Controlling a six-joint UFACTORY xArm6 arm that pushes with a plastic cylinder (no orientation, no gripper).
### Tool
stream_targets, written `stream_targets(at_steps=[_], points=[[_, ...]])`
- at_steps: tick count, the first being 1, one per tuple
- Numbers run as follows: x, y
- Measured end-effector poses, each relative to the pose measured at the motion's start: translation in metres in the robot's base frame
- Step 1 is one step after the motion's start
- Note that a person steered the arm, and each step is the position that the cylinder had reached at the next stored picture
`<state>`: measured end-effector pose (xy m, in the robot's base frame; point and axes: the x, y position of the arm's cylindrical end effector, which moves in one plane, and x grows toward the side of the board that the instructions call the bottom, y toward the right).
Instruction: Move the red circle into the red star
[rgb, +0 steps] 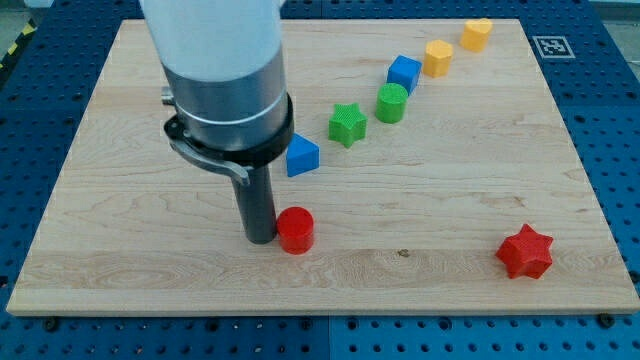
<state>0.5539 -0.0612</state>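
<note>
There were no fingers to spread or press together; the arm ended in a dark rod, and my tip (260, 238) stood on the wooden board (150, 290) touching the left side of the red circle (295, 230), near the board's bottom edge and left of its middle. Just above, toward the board's centre, lay a blue block (302, 155), then a green star (347, 124), a green cylinder (392, 102), a blue cube (404, 72), an orange block (437, 57) and a yellow block (477, 33), rising in a line to the top right corner. The red star (525, 252) sat well apart, near the bottom right corner. The circle looked light, stiff and smooth, apt to roll off a push. I judged the contact should stay centred on its left face, driving rightward along the bottom edge.
</note>
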Motion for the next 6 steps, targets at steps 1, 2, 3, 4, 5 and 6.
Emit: stream_targets(at_steps=[1,2,3,4,5,6], points=[[0.0,0.021],[0.0,0.045],[0.0,0.067],[0.0,0.094],[0.0,0.131],[0.001,0.172]])
